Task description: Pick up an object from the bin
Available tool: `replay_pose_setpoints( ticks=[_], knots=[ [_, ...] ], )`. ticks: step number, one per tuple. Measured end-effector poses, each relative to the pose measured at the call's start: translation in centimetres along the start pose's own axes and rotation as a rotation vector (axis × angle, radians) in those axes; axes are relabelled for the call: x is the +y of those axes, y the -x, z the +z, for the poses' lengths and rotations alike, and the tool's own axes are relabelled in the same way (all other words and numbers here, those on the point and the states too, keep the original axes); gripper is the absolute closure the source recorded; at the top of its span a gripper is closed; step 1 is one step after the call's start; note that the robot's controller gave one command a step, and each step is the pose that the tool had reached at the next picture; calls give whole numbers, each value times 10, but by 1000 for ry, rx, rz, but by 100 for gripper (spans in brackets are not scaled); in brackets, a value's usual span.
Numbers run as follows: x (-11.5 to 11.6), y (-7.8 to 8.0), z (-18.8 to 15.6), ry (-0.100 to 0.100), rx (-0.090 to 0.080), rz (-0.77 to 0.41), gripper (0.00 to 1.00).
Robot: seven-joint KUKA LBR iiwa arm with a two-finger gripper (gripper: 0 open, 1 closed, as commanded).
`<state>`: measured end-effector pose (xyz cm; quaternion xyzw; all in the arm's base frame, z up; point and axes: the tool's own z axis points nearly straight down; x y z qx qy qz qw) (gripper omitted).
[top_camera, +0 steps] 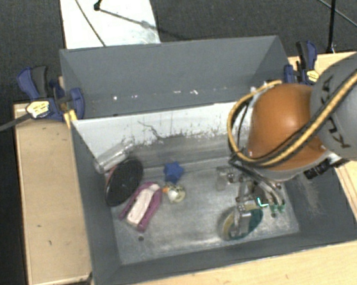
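So the claw [251, 206] is down low in the bin [176, 74], toward the lower right of the floor as the camera sees it, right over a roundish dark green thing [234, 227] lying there. I can't tell how far open it is or whether it has hold of anything. The other stuff sits well apart on the left: a black disc [124, 181], a pink packet [142, 205] just below it, a small blue piece [173, 171] and a shiny little ball [175, 194].
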<state>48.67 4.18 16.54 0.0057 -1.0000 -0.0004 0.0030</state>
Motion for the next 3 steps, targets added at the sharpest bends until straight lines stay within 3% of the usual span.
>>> replay_pose_setpoints(
  ticks=[1, 2, 3],
  knots=[
    [-55, 8, 99, 0, 2, -4, 0],
    [-53, 10, 94, 0, -6, -4, 100],
    [-52, 38, -87, -1, -18, -39, 100]
  ],
)
